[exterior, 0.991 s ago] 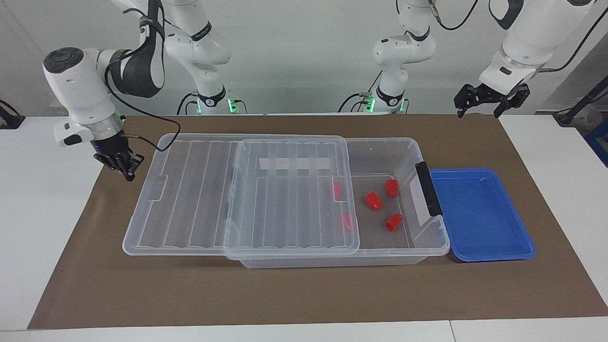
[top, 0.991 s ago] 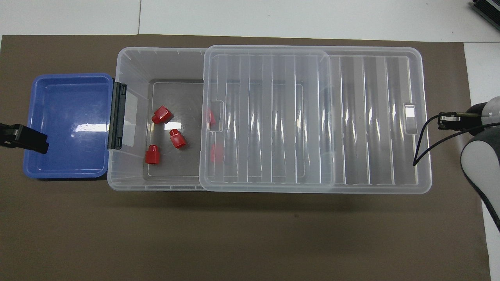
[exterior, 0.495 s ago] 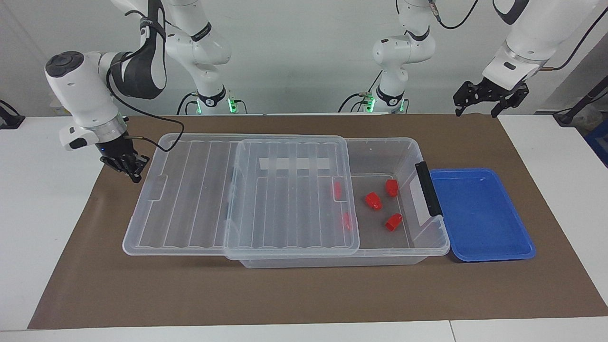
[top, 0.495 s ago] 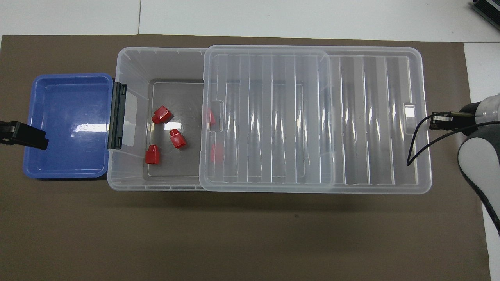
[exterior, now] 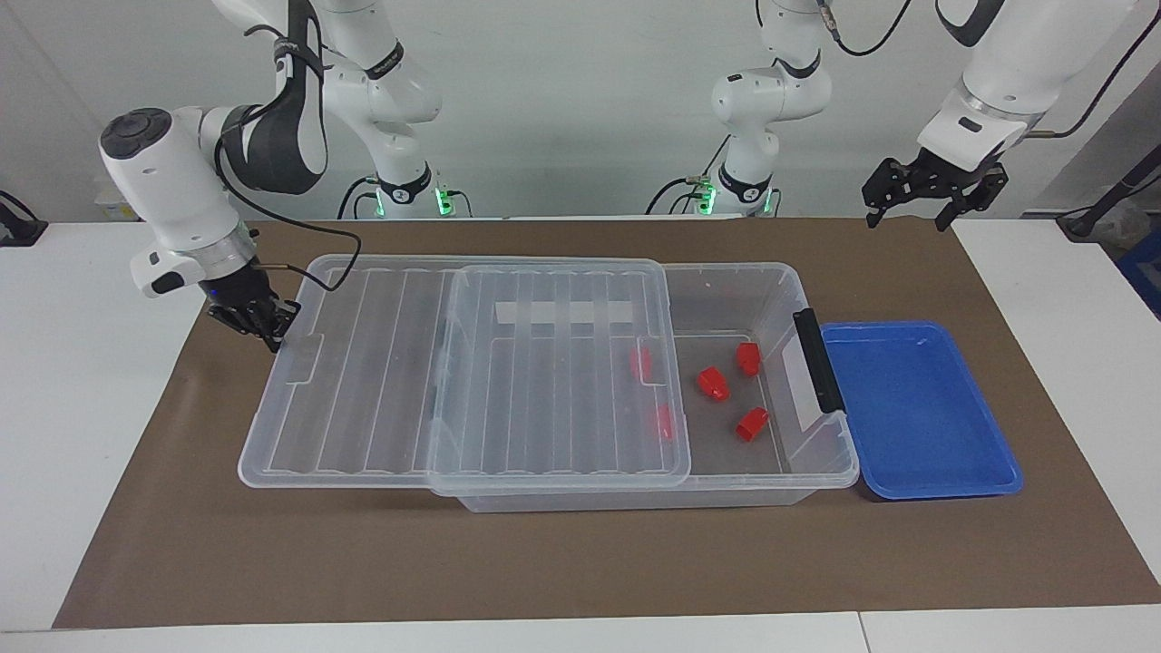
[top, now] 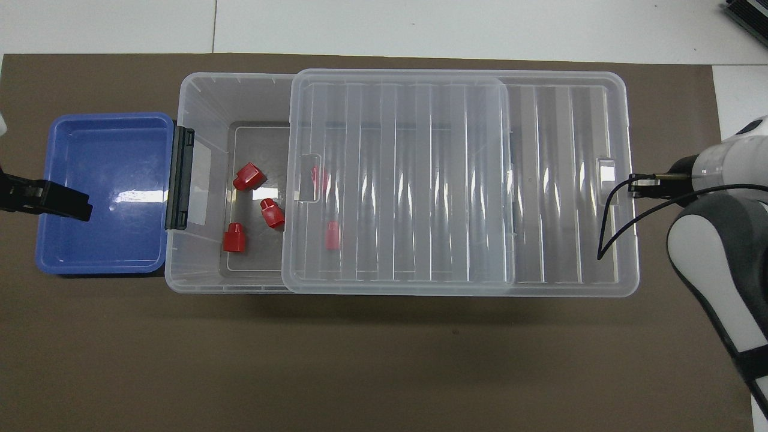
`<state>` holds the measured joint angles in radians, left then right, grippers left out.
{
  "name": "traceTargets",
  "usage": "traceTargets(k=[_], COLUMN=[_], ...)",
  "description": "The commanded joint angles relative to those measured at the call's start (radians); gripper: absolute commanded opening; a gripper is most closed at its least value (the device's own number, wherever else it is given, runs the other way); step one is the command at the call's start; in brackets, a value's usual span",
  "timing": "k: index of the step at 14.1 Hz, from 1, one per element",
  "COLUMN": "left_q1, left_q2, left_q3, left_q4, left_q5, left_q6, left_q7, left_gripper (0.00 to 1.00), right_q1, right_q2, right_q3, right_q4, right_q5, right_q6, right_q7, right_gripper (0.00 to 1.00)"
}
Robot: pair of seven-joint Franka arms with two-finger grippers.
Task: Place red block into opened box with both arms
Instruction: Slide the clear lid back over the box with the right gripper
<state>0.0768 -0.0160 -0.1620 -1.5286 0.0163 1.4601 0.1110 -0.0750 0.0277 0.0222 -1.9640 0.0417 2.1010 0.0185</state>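
Observation:
The clear box (exterior: 736, 275) (top: 204, 96) lies lengthwise on the brown mat, its ribbed lid (exterior: 453, 363) (top: 420, 180) slid partway off toward the right arm's end. Several red blocks lie on its floor. Three sit in the uncovered part (exterior: 713, 384) (top: 272, 213), and two show through the lid (exterior: 642, 363) (top: 332, 235). My right gripper (exterior: 272, 337) is shut, its tips against the lid's end edge. My left gripper (exterior: 910, 218) (top: 72, 209) hangs open and holds nothing, over the mat's edge at the left arm's end.
A shallow blue tray (exterior: 916, 408) (top: 102, 180) lies against the box's dark grey end handle (exterior: 818, 361) (top: 179, 179) at the left arm's end. The brown mat (exterior: 544, 562) spreads wide on the side away from the robots.
My right gripper moved in to the lid's end. The lid slid toward the left arm's end, covering more of the box. The left gripper shifted slightly.

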Motion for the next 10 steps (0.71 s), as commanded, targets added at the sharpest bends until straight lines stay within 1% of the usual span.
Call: traceTargets(k=[1, 2, 4, 5, 8, 10], left_q1=[-0.029, -0.044, -0.057, -0.060, -0.051, -0.057], left_q2=[-0.035, -0.035, -0.035, -0.035, -0.035, -0.035], left_q3=[0.010, 0.012, 0.010, 0.010, 0.012, 0.012], left_q4=[-0.045, -0.045, -0.045, -0.045, -0.047, -0.047], left_q5=[-0.013, -0.018, -0.018, -0.018, -0.019, -0.019], left_q6=[0.032, 0.032, 0.034, 0.034, 0.032, 0.032], left_q7=[0.007, 0.004, -0.048, -0.071, -0.071, -0.074], left_gripper=[1.00, 1.00, 1.00, 1.00, 1.00, 1.00], right_q1=[0.032, 0.037, 0.093, 0.100, 0.152, 0.195], right_q2=[-0.003, -0.006, -0.009, -0.008, -0.003, 0.000], right_q3=[0.004, 0.005, 0.005, 0.005, 0.005, 0.005], right_q4=[-0.012, -0.022, -0.033, -0.033, -0.036, -0.041], right_q5=[0.024, 0.024, 0.024, 0.024, 0.029, 0.078], right_q6=[0.016, 0.017, 0.020, 0.022, 0.027, 0.062], right_q7=[-0.028, -0.031, -0.023, -0.022, -0.029, -0.020], right_gripper=[0.00, 0.00, 0.00, 0.00, 0.00, 0.00])
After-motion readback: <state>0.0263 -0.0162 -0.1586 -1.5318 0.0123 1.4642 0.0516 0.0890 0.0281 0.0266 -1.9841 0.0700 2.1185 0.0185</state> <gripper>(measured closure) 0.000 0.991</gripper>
